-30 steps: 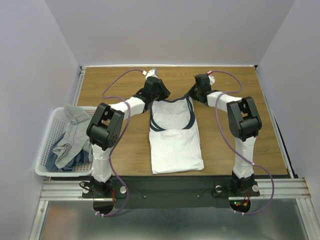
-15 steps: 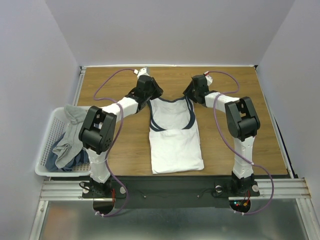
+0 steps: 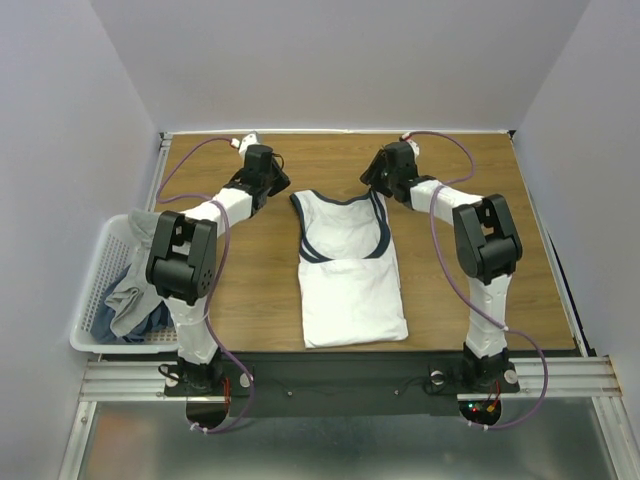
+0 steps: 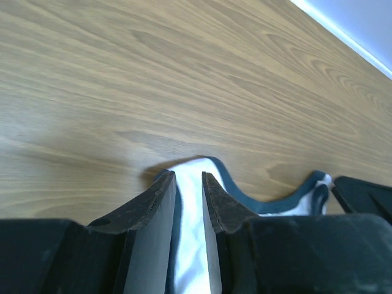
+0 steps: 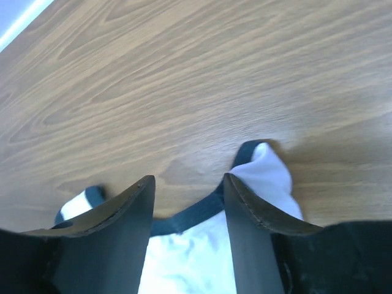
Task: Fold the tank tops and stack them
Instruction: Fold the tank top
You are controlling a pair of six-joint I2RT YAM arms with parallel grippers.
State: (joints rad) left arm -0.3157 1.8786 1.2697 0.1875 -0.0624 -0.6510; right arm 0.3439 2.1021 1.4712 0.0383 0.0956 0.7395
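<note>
The white tank top (image 3: pixel 350 290) with navy edging lies flat on the middle of the wooden table, straps toward the far side. My left gripper (image 3: pixel 270 178) hovers left of its left strap (image 3: pixel 297 200), apart from it. The jaws stand a narrow gap apart, and in the left wrist view the strap (image 4: pixel 193 245) shows through that gap of my left gripper (image 4: pixel 188 174). My right gripper (image 3: pixel 376 184) is open over the right strap (image 5: pixel 269 171); the right wrist view shows the gripper (image 5: pixel 187 179) with nothing pinched. Grey tank tops (image 3: pixel 145 265) lie heaped in the basket.
A white lattice basket (image 3: pixel 90 300) sits on the table's left side beside the left arm. Bare wood (image 3: pixel 480 200) surrounds the shirt, with walls close at the back and sides.
The right jaws opened and let go of the right strap. The left gripper drew back to the left, away from the left strap, which now lies spread on the table.
</note>
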